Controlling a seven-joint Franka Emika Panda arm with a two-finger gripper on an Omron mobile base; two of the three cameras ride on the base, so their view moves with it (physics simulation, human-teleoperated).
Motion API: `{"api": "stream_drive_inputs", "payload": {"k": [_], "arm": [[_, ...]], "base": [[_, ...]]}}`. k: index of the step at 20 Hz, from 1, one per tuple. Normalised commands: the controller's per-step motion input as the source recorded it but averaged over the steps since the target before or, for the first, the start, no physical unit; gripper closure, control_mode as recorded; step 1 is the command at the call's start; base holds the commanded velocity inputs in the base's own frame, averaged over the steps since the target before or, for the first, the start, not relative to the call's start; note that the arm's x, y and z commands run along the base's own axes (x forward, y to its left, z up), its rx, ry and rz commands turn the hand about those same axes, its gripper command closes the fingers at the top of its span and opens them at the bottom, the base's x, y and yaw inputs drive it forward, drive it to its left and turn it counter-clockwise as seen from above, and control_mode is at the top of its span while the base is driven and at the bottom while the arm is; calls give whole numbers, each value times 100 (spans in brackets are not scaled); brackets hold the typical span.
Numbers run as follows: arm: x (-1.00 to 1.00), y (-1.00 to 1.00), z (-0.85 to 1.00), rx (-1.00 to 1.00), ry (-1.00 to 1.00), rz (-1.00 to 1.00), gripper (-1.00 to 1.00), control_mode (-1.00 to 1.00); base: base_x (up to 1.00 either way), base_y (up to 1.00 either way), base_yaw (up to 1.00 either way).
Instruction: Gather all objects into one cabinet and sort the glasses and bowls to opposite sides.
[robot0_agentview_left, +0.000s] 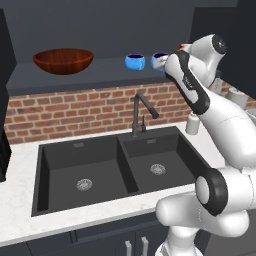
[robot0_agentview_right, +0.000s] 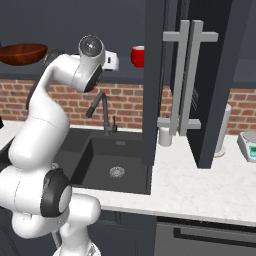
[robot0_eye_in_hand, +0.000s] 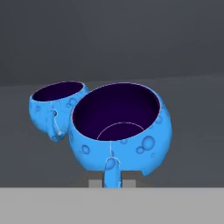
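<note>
Tool (robot0_eye_in_hand: 111, 180) is pinched shut on the small handle of the near blue cup (robot0_eye_in_hand: 120, 127), fingers pressed either side of the tab at its lower front. That cup sits at or just above the cabinet shelf (robot0_agentview_left: 100, 70); can't tell if it is touching down. Second blue cup (robot0_eye_in_hand: 54, 107) is just beside it, to its left in the hand view, the two nearly touching. From the left base view the pair reads as one blue cup in the open and one partly behind the arm. Handling guess: the blue cups look glossy, hard and light, probably ceramic-like, so slippery and chippable; the thin handle is the obvious hold, but the cup could swing on it, so move slow. Wooden bowl (robot0_agentview_left: 63, 60) is on the far left of the shelf, well apart from the blue ones; it looks stiff and wide, too broad for a pinch across it, so take it by the rim. Red cup (robot0_agentview_right: 137, 56) stands at the right end of the shelf, small and rigid. Count: one bowl (wood), three cups (two blue, one red).
</note>
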Motion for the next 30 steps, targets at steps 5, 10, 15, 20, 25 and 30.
{"api": "stream_drive_inputs", "payload": {"k": [5,10,15,20,25,30], "arm": [[29,-1,-4,0,4,-3,100,-100],[30,-3,-3,0,3,-3,100,-100],[32,-4,-4,0,2,-4,100,-100],[35,-2,-6,0,1,-4,100,-100],[36,-1,-7,0,0,-3,100,-100],[36,0,-10,0,0,-4,100,-100]], "base": [[0,0,0],[0,0,0],[0,0,0],[0,0,0],[0,0,0],[0,0,0]]}}
